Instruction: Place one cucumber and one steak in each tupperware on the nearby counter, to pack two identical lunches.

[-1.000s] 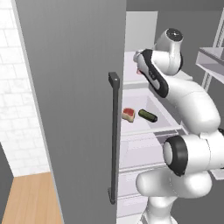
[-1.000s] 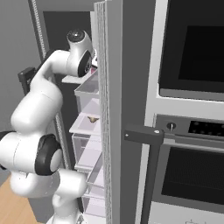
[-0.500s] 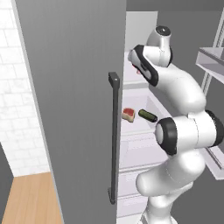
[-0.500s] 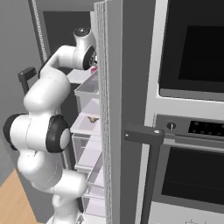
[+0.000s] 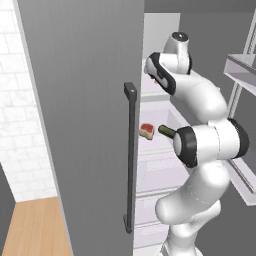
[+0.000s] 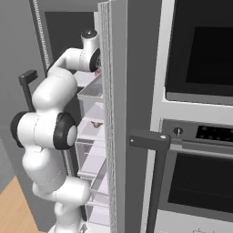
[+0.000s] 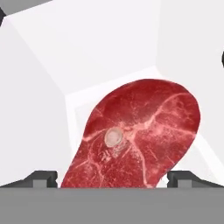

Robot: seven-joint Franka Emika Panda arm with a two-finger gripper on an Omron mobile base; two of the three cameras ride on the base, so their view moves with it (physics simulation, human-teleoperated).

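Gripper (image 7: 112, 177) wide open, fingers (image 7: 41, 178) flanking steak (image 7: 135, 135) on white fridge shelf (image 7: 52, 78); contact unclear. Lower shelf: second steak (image 5: 146, 130) beside cucumber (image 5: 166, 131).

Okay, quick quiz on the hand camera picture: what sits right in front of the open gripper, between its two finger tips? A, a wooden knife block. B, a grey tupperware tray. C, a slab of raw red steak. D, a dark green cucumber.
C: the hand view shows a marbled red steak lying on a white fridge shelf, with the gripper open and its tips on either side of the meat's near end.
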